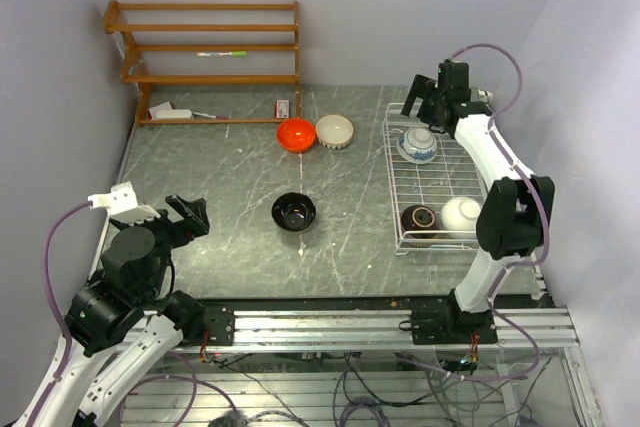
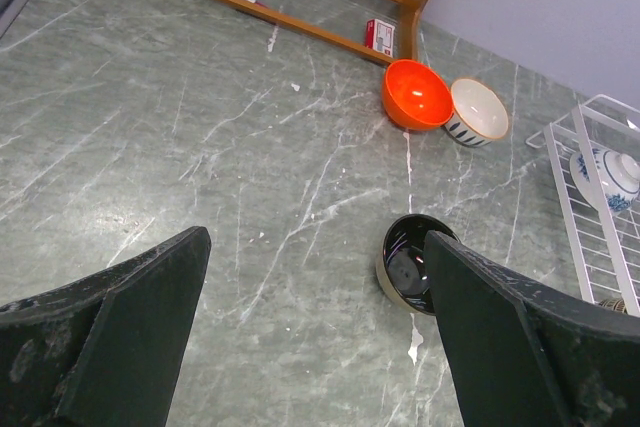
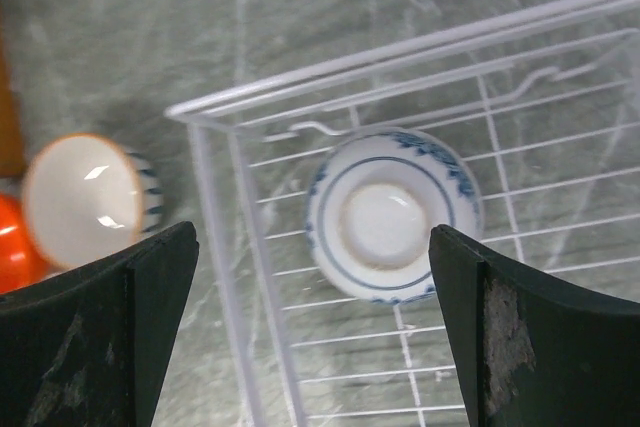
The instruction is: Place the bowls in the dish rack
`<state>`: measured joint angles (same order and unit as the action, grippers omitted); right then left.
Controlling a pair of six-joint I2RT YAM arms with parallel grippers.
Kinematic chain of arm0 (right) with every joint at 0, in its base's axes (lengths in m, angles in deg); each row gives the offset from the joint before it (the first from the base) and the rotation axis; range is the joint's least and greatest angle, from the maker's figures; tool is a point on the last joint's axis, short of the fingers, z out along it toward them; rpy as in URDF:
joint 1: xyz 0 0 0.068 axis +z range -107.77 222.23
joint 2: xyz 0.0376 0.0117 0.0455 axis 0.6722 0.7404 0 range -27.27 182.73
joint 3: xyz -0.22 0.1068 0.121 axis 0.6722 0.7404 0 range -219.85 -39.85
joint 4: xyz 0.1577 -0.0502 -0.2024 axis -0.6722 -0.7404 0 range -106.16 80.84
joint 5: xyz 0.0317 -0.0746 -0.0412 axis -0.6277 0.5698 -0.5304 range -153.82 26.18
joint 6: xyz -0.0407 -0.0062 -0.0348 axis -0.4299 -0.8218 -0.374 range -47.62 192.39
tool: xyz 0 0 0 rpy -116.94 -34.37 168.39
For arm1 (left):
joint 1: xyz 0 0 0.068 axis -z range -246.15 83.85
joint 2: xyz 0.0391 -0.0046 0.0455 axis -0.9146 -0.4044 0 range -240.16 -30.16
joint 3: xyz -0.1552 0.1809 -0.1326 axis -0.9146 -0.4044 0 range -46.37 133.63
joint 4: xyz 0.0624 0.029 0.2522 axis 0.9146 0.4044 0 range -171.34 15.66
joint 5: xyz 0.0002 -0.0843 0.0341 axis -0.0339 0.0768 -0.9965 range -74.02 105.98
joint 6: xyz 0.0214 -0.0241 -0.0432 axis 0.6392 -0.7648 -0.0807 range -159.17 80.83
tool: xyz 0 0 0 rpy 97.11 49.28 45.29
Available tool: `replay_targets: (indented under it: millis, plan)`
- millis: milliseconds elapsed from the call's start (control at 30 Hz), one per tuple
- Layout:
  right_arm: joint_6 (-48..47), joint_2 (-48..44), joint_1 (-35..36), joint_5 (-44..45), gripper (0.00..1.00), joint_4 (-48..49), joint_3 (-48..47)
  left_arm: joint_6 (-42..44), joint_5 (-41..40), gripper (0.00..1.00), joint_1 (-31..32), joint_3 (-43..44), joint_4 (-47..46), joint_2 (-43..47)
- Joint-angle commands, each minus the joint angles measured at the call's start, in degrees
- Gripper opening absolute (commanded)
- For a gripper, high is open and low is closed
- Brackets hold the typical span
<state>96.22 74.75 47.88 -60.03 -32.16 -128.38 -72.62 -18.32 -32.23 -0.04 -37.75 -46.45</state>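
left gripper, 7 o'clock: is held apart, empty | black bowl, centre: judged next; rim is to be pinched squarely, lifted level | dish rack, 3 o'clock: brown bowl, white bowl, blue-and-white bowl are seated | right gripper: is spread above the latter | orange bowl, cream bowl: 12 o'clock, not yet loaded

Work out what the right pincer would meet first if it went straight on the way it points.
The right pincer, open, points down at the upturned blue-and-white bowl in the dish rack, so it would likely meet that bowl's base first, though depth is unclear.
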Motion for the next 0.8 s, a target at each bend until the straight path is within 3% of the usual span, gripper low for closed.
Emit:
replay_targets:
  millis: [0,333,533,767]
  plan:
    - [-4.2,5.2,1.2,11.9,1.00,-6.2,-2.9,-0.1,-0.1,0.99,0.4,0.8,-0.4,0.2]
    - [-4.7,9.6,1.4,14.4,1.00,-2.9,-1.6,0.1,0.0,0.99,0.4,0.8,-0.6,0.4]
    - [-2.1,8.6,1.2,24.8,1.00,-4.5,1.2,0.2,0.4,0.99,0.4,0.7,-0.7,0.5]
    - [1.5,2.9,-3.4,26.6,1.00,-2.9,12.1,0.7,1.4,0.99,0.4,0.5,-1.3,0.0]
